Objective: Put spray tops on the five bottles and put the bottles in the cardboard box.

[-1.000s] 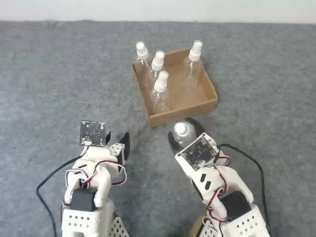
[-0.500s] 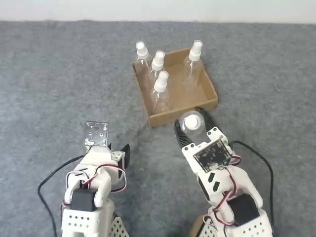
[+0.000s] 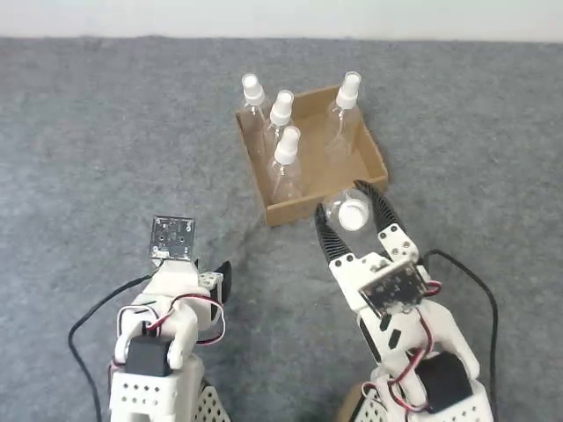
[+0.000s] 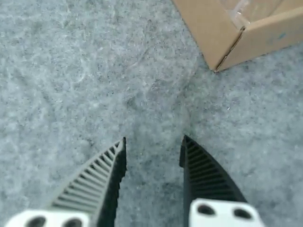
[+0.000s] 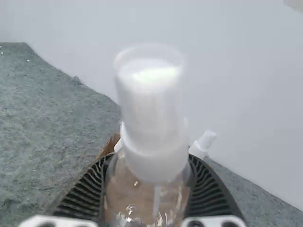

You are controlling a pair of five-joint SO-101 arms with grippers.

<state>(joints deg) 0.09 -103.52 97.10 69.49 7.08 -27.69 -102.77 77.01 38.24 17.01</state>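
Right end effector (image 3: 341, 202) clamped on capped bottle (image 3: 354, 213), newly carried up-frame to near wall of cardboard box (image 3: 299, 204); left end effector (image 4: 152, 151) agape, lower left; only drop-in likely pending.

A tabletop (image 3: 97, 132) covered in grey, fuzzy, felt-like fabric. A plain pale wall (image 3: 281, 18) stands along the tabletop's far edge, meeting it in a straight line across the full width.
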